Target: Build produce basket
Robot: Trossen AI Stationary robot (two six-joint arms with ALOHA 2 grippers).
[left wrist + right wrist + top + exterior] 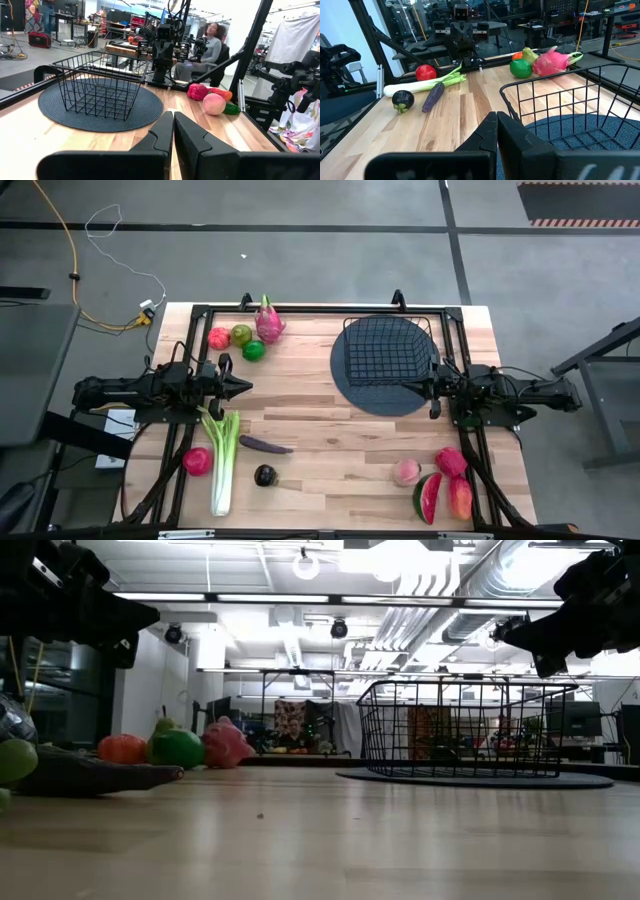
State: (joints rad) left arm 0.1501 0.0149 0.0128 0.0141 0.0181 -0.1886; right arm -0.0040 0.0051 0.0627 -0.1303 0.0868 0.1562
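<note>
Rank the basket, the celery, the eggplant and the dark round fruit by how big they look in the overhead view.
Largest to smallest in the high view:
1. basket
2. celery
3. eggplant
4. dark round fruit
The camera looks straight down, so nearness hardly skews this.
</note>
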